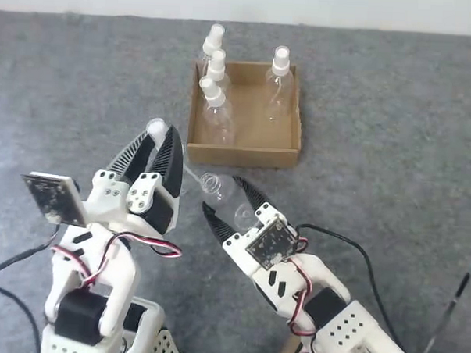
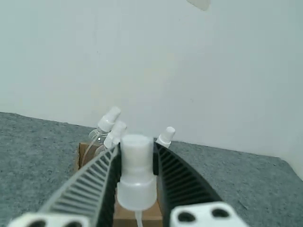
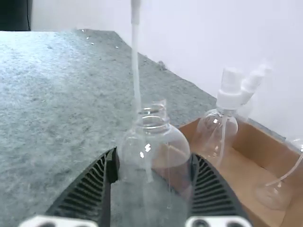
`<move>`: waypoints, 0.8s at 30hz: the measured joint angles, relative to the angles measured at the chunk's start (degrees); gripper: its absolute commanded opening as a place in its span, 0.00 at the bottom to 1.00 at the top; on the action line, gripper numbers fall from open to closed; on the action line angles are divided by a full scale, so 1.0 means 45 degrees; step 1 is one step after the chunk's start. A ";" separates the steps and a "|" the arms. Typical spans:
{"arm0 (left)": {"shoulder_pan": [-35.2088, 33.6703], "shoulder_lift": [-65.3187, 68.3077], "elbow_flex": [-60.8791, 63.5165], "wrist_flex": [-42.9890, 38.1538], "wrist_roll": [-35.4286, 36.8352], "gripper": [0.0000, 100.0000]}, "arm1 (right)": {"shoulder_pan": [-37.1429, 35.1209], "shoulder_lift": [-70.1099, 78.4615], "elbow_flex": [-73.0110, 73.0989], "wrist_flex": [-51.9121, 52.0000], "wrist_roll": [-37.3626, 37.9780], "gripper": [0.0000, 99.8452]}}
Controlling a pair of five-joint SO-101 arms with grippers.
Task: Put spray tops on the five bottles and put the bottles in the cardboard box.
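We see our left claw clenched on the white spray top, which sits between its fingers. Our right claw grasps the open bottle at its shoulders. The top's thin tube hangs above this claw and enters the bottle neck. The cardboard box with capped bottles lies just beyond both claws

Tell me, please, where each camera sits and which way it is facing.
High view: fixed above the table, looking down on the box, four capped bottles, the left arm and right arm.
Left wrist view: on the left arm, looking past the left tool, shut on a spray top, toward the box and wall.
Right wrist view: on the right arm, looking past the right tool, shut on an open bottle, toward the box.
Shared: all views show the box and capped bottles.
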 measured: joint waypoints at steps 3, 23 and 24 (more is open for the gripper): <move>0.0020 0.0000 0.0000 0.0000 0.0000 0.06 | -0.0254 0.0000 0.0000 -0.0078 -0.0020 0.06; 0.1504 0.0000 0.0000 0.0625 -0.1133 0.18 | -0.0567 0.0000 -0.0020 -0.0078 0.1289 0.06; 0.1504 0.0000 0.0000 0.0645 -0.1133 0.18 | -0.0567 0.0000 -0.0020 -0.0078 0.1309 0.06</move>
